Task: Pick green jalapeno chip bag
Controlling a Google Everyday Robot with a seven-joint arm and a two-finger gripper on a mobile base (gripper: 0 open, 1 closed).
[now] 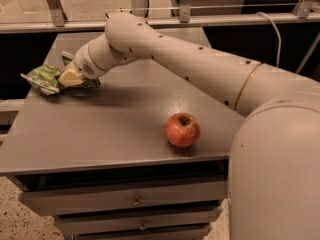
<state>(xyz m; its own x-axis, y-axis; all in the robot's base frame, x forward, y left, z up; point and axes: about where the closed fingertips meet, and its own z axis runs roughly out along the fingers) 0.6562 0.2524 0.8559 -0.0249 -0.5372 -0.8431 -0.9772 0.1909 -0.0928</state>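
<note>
Green jalapeno chip bag [42, 77] lies crumpled at the far left side of the grey table [105, 129], close to its left edge. My gripper [68, 78] is low on the right part of the bag and touches it, and it is nearly closed and still closing on it. A red apple [183, 129] stands well apart, near the front edge.

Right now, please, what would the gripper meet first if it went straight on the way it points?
The chip bag: the gripper points into it near the table's left edge, apparently touching; depth is unclear.
</note>
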